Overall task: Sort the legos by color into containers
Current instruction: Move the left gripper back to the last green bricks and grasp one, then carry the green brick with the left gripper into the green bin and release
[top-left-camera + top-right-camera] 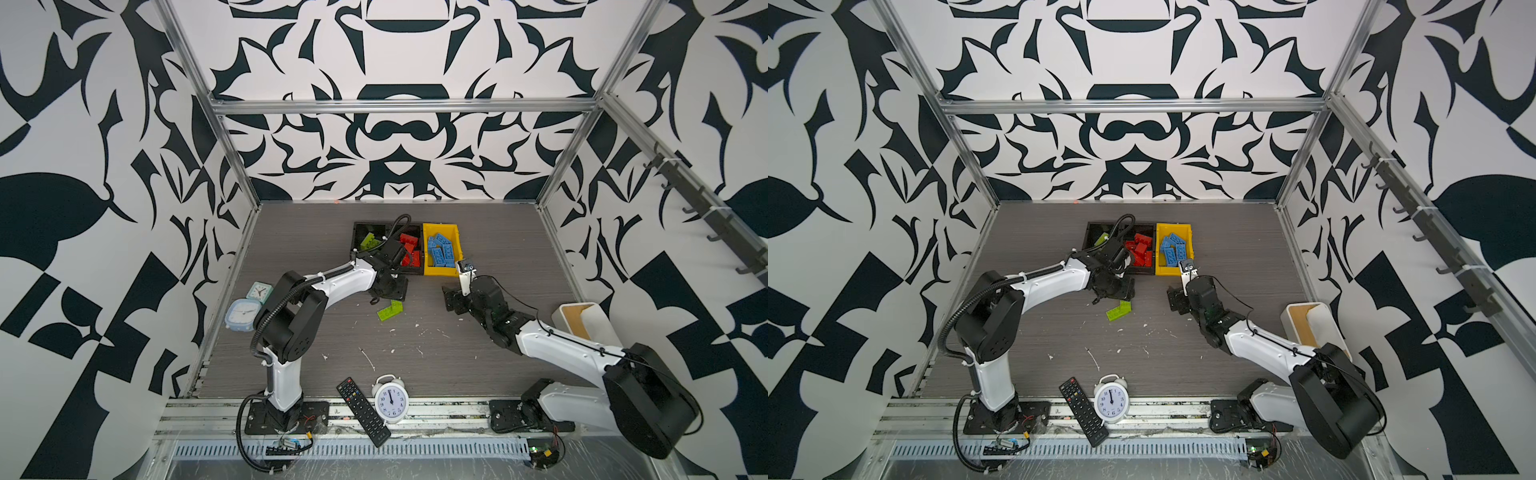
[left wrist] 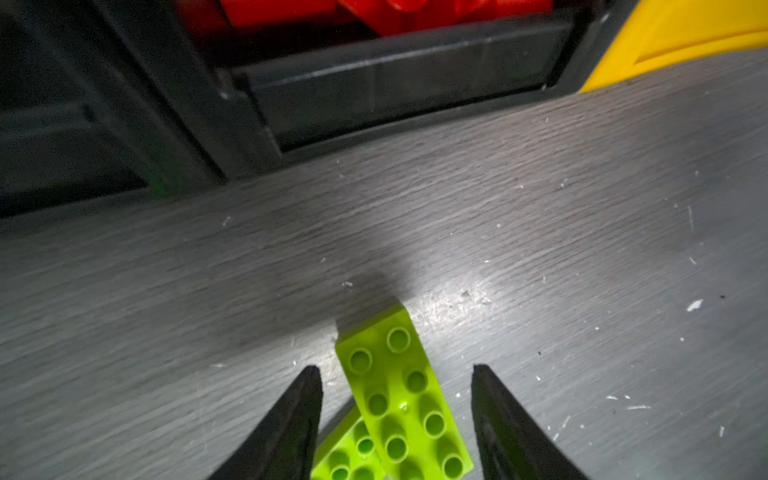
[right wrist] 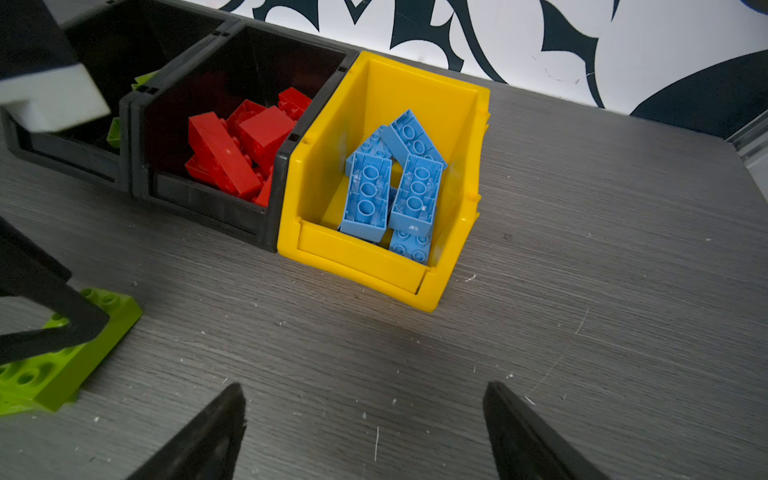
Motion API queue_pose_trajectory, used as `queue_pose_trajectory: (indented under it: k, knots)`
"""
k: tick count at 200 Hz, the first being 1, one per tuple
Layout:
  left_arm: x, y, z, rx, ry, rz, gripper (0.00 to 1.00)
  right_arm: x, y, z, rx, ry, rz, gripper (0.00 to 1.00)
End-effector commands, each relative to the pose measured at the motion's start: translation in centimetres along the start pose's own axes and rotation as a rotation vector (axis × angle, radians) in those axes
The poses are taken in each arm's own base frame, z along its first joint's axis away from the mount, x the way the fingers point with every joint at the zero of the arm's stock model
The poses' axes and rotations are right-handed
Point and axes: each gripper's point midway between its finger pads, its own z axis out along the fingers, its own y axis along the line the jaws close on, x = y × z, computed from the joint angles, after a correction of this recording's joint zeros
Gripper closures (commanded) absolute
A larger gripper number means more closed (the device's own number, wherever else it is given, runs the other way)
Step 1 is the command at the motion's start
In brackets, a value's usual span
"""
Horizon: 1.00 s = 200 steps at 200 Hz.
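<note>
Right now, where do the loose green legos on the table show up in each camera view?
In a top view: loose green legos central, nearer than the yellow bin.
In a top view: same spot.
Left wrist: between fingers of the open left gripper.
Right wrist: partly behind a left gripper finger.
Shared landmark: the yellow bin.

Top views: bright, even light from above, soft shadows on the table (image 1: 415, 357), wide-angle stretch at the edges. Left wrist view dimmer (corners go dark), glare patch on the wood grain, black bin (image 2: 395, 75) soft and out of focus. Right wrist view bright, sharp mid-frame.
</note>
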Motion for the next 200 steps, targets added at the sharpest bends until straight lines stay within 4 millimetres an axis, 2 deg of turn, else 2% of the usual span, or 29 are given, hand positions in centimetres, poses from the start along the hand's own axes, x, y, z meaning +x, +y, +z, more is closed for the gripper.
queue_pose_trajectory:
  k: [1,87,112,154,200]
  knots:
    - [1.5,0.4,1.2,-0.019,0.066,-0.014,0.40,-2.2,0.1,-0.1,-0.002,-0.050,0.026,0.08]
    - [1.8,0.5,2.4,-0.033,0.089,-0.005,0.44,-2.2,0.1,-0.1,-0.001,-0.050,0.025,0.08]
    - [1.6,0.4,2.4,-0.032,0.082,-0.002,0.48,-2.2,0.2,-0.1,-0.003,-0.050,0.024,0.08]
    - [0.8,0.1,1.8,-0.029,0.055,0.006,0.53,-2.3,0.2,-0.1,-0.002,-0.050,0.023,0.08]
    - [-0.2,-0.3,0.6,-0.023,0.020,0.018,0.54,-2.2,0.2,-0.1,-0.003,-0.048,0.022,0.08]
